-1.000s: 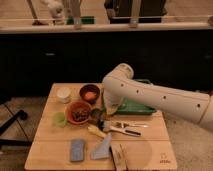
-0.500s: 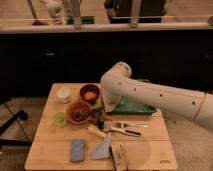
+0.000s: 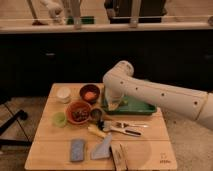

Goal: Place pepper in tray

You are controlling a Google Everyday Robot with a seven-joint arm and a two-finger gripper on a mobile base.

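Observation:
The green tray (image 3: pixel 137 107) lies on the wooden table (image 3: pixel 150 145), right of centre. My white arm reaches in from the right, bends at the elbow and points down. My gripper (image 3: pixel 114 103) hangs over the left end of the tray, well above its floor. I cannot pick out the pepper. Whatever is at the gripper's tip is hidden by the wrist.
Left of the tray stand a white cup (image 3: pixel 63 94), a brown bowl with orange contents (image 3: pixel 89 93), a larger bowl with dark contents (image 3: pixel 78 111), a light green cup (image 3: pixel 59 119) and a small dark tin (image 3: pixel 96 114). Utensils (image 3: pixel 125 129), a blue-grey sponge (image 3: pixel 77 149) and a grey wedge (image 3: pixel 103 148) lie in front.
The arm has shifted only slightly, with the elbow a little higher. The gripper stays over the tray's left end. Nothing on the table has moved.

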